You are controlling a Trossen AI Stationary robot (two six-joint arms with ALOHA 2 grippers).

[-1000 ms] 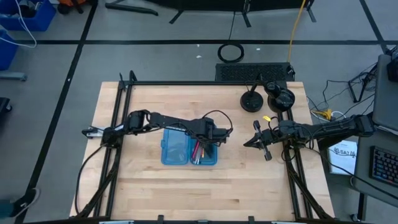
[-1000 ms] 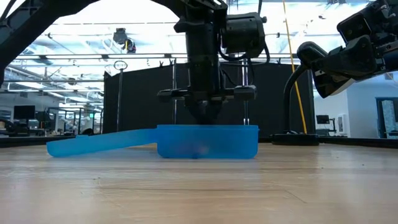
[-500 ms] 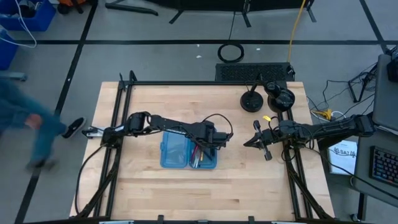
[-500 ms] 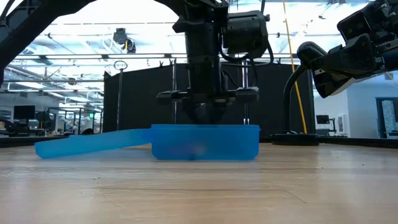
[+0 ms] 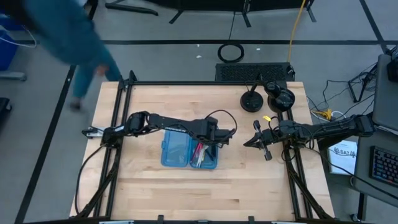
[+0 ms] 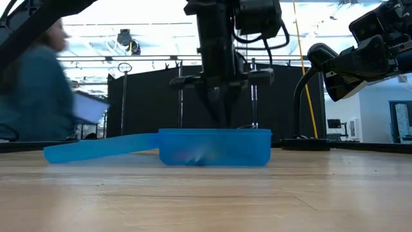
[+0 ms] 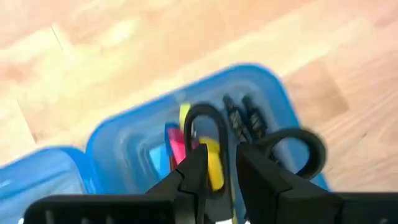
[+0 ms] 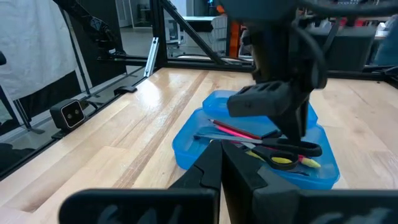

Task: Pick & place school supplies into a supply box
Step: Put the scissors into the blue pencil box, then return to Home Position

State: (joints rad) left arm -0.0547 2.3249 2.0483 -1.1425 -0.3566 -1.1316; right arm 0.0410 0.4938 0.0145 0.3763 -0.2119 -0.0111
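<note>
The translucent blue plastic hinged pencil case (image 5: pixel 188 150) lies open near the middle of the pale wooden table (image 5: pixel 149 186), its two shallow halves side by side. In the low view one half (image 6: pixel 214 147) stands as a deeper tray and the other half (image 6: pixel 100 147) slopes out flat beside it. The pens and pencils (image 5: pixel 198 153), pink, red, black and yellow, lie together in the half nearer the right arm, and the pair of black-handled scissors (image 8: pixel 287 149) rests on top of them, its loops towards one rounded end of the case (image 7: pixel 292 147).

The left gripper (image 5: pixel 214 138) hangs just above that filled half, pointing down. Its dark fingers (image 7: pixel 194 175) stand a little apart with a narrow gap between them and hold nothing; the scissors' handle loop shows just beyond their tips.

The right gripper (image 5: pixel 257 140) waits over the table's right side, well apart from the case, its fingers (image 8: pixel 208 171) pressed together and empty.

At the far right of the table stands one round black base with a bent neck holding up a round black head. A person in a blue top (image 5: pixel 65 34) passes beyond the table's far left corner, also seen blurred in the low view (image 6: pixel 40 93).
</note>
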